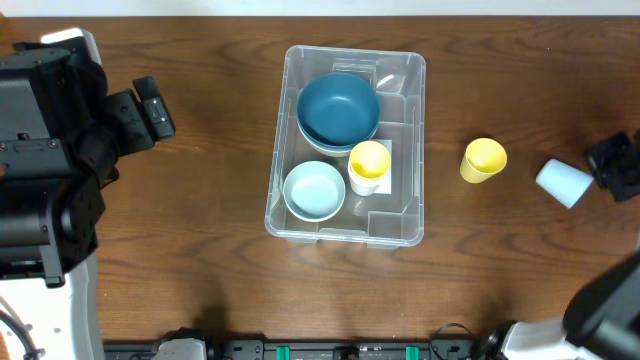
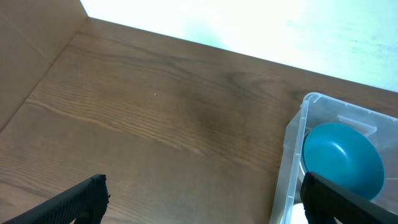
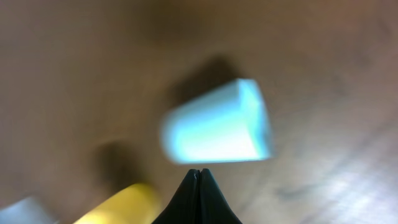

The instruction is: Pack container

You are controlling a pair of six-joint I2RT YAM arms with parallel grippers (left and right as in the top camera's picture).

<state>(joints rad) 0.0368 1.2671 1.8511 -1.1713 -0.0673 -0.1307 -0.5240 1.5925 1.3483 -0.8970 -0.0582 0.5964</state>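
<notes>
The large clear rectangular plastic container [image 1: 410,140] sits in the middle of the dark wooden table [image 1: 200,250], well apart from both arms. It already holds a dark teal round bowl [image 1: 338,108], a pale blue round bowl [image 1: 314,190] and a small white cup with a yellow top [image 1: 369,165] tucked between them on the right. Outside it, near its right wall, an upright yellow plastic cup [image 1: 484,159] waits, and beyond that a pale blue plastic cup [image 1: 564,183] lies on its side just beside the right gripper [image 3: 199,174]. That gripper's fingers are pressed tip to tip with nothing between them, so the step in hand looks like fetching the pale blue cup, and it cannot begin until the jaws are spread wider than the cup's body. A cup lying down will likely roll (the wrist view is too blurred to show whether anything touches it), so the fingers should straddle it across its width and close squarely, not nudge it from one side. The carry should pass above the yellow cup, then lower into the bare strip along the container's right side, clear of the white cup. The left gripper [image 2: 204,186] hangs wide open and empty over bare wood left of the container.
</notes>
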